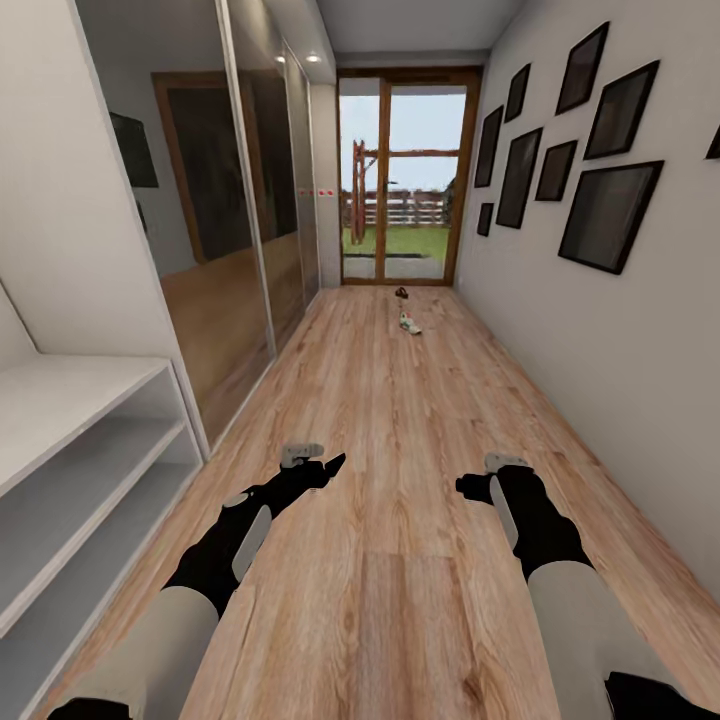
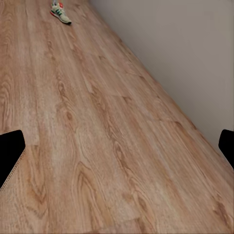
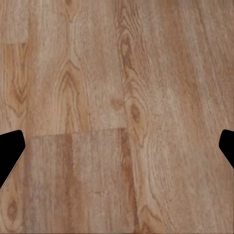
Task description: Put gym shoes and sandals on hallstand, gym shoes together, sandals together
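Both arms reach forward low over the corridor floor (image 1: 400, 420), black forearms ending in the left claw (image 1: 322, 466) and the right claw (image 1: 478, 486). In each wrist view the dark fingertips sit at opposite edges with bare planks between them, so both claws are spread wide and carry nothing.

Far down the corridor, near the glass door (image 1: 405, 175), lies one gym shoe (image 1: 409, 324), pale with a touch of green and red; the left wrist view catches it too (image 2: 61, 13), small and distant. Just beyond it a dark speck (image 1: 401, 293) is probably a sandal, too small to be sure. The other shoes I cannot make out.

That shoe lies straight ahead and well away from both claws, roughly midway between them, slightly to the right. Its long axis seems to run along the corridor, slightly angled. Neither arm can reach it, so I judge the base must first drive forward.

At near left stands the hallstand (image 1: 90, 400), smooth pale shelves, nothing on them. Flooring is matte, knotty wood grain.
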Available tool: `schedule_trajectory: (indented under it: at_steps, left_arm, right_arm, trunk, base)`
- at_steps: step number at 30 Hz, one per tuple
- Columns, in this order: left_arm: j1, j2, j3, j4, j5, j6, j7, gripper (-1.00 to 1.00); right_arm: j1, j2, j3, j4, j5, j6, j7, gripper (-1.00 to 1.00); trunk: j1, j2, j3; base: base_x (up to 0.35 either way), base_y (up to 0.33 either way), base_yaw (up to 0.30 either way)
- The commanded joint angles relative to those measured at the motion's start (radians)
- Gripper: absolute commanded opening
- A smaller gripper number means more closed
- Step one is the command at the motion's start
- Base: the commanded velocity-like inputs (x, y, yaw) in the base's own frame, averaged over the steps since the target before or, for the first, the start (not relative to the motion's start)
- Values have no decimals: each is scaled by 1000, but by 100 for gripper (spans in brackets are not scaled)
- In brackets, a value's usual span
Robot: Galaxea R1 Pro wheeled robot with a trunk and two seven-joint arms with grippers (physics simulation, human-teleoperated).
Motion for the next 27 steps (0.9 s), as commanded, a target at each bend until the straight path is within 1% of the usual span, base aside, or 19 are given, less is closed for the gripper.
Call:
schedule_trajectory:
  at_steps: [1, 27]
  left_arm:
    - [0, 0, 0, -1, 10, 10, -2, 100]
    - [0, 0, 0, -1, 12, 10, -2, 100]
  right_arm:
    - [-1, 1, -3, -1, 10, 5, 4, 100]
    - [-1, 1, -3, -2, 10, 5, 4, 100]
  trunk:
    - [0, 0, -1]
    - [0, 0, -1]
  base:
    - [346, 0, 0]
    - [346, 0, 0]
